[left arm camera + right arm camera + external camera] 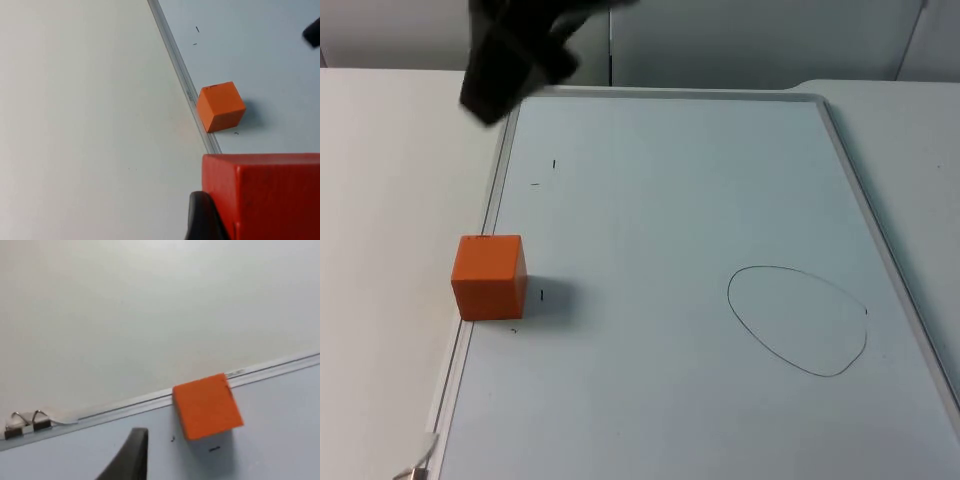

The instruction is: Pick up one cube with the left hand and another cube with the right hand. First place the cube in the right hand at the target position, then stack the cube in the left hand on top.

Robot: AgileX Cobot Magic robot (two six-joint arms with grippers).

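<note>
The left gripper [235, 220] pinches a red cube [265, 195]: in the left wrist view one black finger [202, 217] lies flat against the cube's side face, and the cube sits between the fingers, off the board. In the top view the right arm [515, 55] hangs above the far left corner of the whiteboard [690, 200].

An orange cube [489, 276] rests on the whiteboard, touching its left frame rail, beside a few small pen ticks. It stands upright and nothing grips it.

In the right wrist view a dark fingertip [131, 455] of the right gripper stands near the orange cube, apart from it; whether that gripper is spread or pressed together cannot be told.

A hand-drawn outline [798, 320] marks the target on the right half of the board, well apart from the orange cube. Two binder clips [25, 423] sit on the frame rail.
</note>
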